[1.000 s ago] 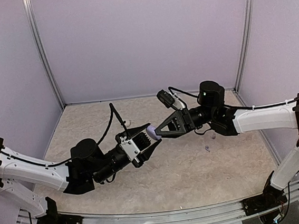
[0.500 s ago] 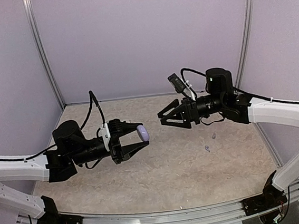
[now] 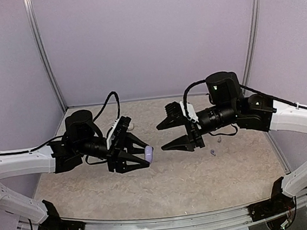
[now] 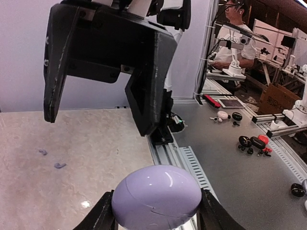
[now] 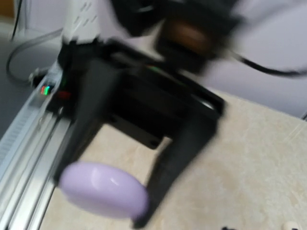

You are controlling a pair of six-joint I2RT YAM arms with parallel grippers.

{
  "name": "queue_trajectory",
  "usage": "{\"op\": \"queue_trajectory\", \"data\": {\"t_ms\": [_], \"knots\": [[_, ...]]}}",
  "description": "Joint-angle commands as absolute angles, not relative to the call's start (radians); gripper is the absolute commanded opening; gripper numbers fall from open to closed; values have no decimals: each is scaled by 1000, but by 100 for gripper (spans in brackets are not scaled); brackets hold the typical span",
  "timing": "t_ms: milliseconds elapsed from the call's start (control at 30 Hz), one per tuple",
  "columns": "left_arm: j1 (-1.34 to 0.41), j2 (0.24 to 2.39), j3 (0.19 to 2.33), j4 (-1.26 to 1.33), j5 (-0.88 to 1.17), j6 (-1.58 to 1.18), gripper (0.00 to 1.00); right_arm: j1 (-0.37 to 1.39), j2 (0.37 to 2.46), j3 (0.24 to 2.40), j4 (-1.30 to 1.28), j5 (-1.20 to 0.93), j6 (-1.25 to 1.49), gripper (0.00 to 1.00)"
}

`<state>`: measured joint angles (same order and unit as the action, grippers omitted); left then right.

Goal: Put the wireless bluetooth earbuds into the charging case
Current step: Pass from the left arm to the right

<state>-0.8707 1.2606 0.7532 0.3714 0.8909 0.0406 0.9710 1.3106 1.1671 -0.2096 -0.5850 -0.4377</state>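
- The left gripper (image 3: 142, 157), lower left of centre in the top view, is clenched on the charging case (image 3: 148, 154); the lilac, pebble-shaped case sits at the fingertips, closed, held off the marbled table (image 3: 177, 191).
- In the left wrist view the case fills the bottom centre, with a black finger pressed to each side; a thin seam runs across its glossy shell.
- The right gripper (image 3: 160, 138), just right of centre in the top view, faces the left one with its jaws spread wide and nothing between them; its tips are near the case but apart from it.
- The right wrist view is blurred; the case shows at its lower left between dark fingers.
- The earbuds (image 4: 60, 165) lie on the table, two tiny lilac bits at the middle left of the left wrist view; in the top view one shows right of centre, below the right arm and well apart from the case.
- Farthest off, at the right of the left wrist view, a grey bench (image 4: 240, 172) carries other small cases; a person (image 4: 235, 36) sits at the upper right.
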Motion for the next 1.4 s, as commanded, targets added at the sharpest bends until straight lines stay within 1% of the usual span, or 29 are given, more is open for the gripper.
{"op": "queue_trajectory", "data": {"t_ms": [0,100,200,400,500,633,767,867,1167,1367], "knots": [[-887,1333,812,229,1047,-27,22,1078,1307,1207,-409,-415,-639,59],[-908,1362,832,157,1073,-26,21,1156,1310,1231,-480,-349,-663,58],[-936,1384,846,113,1103,-24,22,1223,1328,1259,-541,-301,-689,56],[-974,1425,887,26,1141,21,23,1321,1356,1282,-617,-263,-719,52],[-1002,1449,917,-12,1154,57,22,1346,1358,1290,-637,-246,-722,49],[-1025,1488,961,-93,1166,117,23,1363,1363,1290,-643,-239,-727,49],[-1039,1500,979,-115,1177,142,23,1372,1368,1277,-641,-231,-736,48],[-1042,1496,986,-124,1176,150,23,1384,1370,1267,-639,-244,-739,46],[-1053,1520,1039,-212,1198,198,23,1432,1389,1264,-650,-208,-756,42],[-1060,1544,1067,-268,1197,227,24,1445,1400,1258,-652,-180,-761,35]]}}
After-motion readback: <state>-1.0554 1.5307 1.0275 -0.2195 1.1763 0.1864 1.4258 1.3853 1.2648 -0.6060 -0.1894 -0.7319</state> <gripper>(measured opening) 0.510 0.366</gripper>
